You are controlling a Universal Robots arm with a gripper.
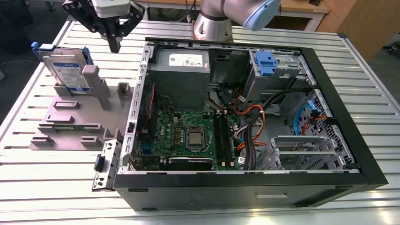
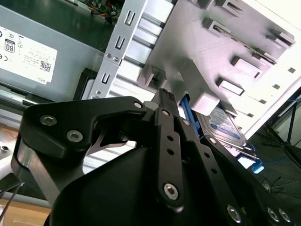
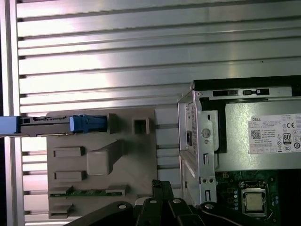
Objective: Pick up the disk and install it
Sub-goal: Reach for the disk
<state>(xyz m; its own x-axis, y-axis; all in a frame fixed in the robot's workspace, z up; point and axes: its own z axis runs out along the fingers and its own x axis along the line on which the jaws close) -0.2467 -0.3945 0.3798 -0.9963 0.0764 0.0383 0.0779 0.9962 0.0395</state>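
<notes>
Upright in one grey holder (image 1: 69, 126) beside one open computer case (image 1: 250, 194), one disk (image 1: 65, 70), one gripper (image 1: 115, 47) raised near it, fingers (image 1: 115, 40) together, holding nothing

Open room above the upright disk (image 1: 64, 70); a grey post (image 1: 92, 86) crowds its side, case wall (image 1: 144, 84) beyond.
</notes>
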